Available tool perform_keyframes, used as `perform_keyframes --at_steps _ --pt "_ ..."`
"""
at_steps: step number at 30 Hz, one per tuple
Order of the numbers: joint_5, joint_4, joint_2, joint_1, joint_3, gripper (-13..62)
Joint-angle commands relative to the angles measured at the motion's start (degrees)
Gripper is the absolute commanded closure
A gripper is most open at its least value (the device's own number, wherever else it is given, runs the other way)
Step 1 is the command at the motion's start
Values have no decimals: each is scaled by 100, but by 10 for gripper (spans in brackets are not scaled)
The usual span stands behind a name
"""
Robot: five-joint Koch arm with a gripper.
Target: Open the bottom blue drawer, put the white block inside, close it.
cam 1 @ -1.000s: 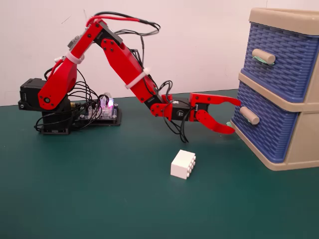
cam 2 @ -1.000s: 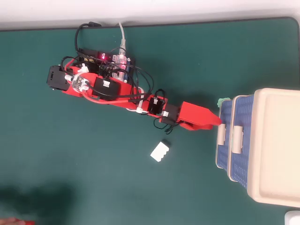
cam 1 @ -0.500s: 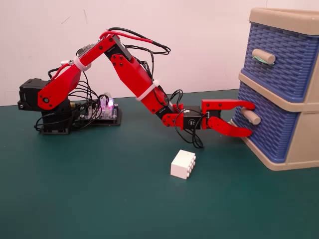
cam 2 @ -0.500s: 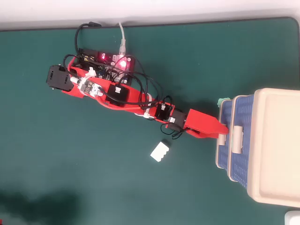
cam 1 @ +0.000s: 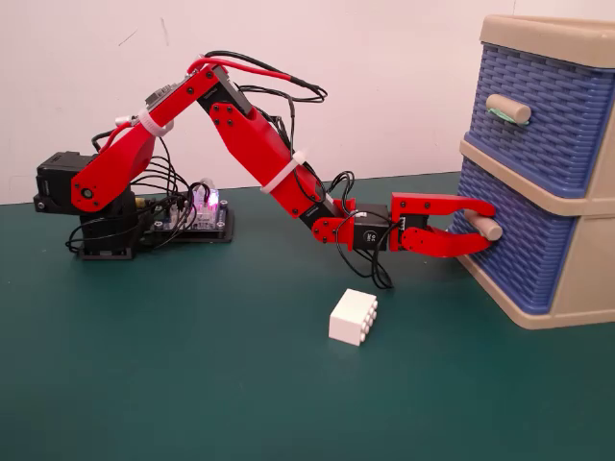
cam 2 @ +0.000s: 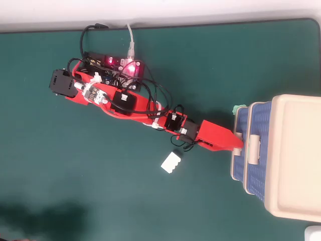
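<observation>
The bottom blue drawer (cam 1: 519, 252) sits pushed into the beige cabinet (cam 1: 577, 288), its beige handle (cam 1: 488, 230) pointing toward the arm. My red gripper (cam 1: 488, 227) reaches in level, with one jaw above and one below that handle, closed around it. From overhead the gripper (cam 2: 238, 145) meets the drawer front (cam 2: 239, 163). The white block (cam 1: 353, 317) lies on the green mat in front of the arm, studs facing right in the fixed view. In the overhead view the white block (cam 2: 171, 162) is below the wrist and apart from it.
The upper blue drawer (cam 1: 548, 106) with a green-marked handle sits shut above. The arm's base (cam 1: 86, 206) and a lit controller board (cam 1: 197, 213) stand at the back left. A small green bit (cam 2: 237, 108) lies by the cabinet corner. A wall runs behind.
The gripper first moved right until its open jaws straddled the bottom drawer's handle, then closed on it. The lower jaw rose. The block and drawer stayed put.
</observation>
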Motion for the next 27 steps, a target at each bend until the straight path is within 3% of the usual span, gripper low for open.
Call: perform_keyframes --at_steps 1,6,16,17,18,20,21,27 --pt "105 53 158 -97 -264 575" --pt "158 53 650 -62 545 576" --pt "835 62 2909 615 3806 569" --pt "826 62 3041 686 3964 527" --pt "826 70 3129 712 4034 445" --pt "800 97 3199 721 4034 211" --pt "782 105 3270 721 4034 158" --pt "809 624 4834 703 4518 145"
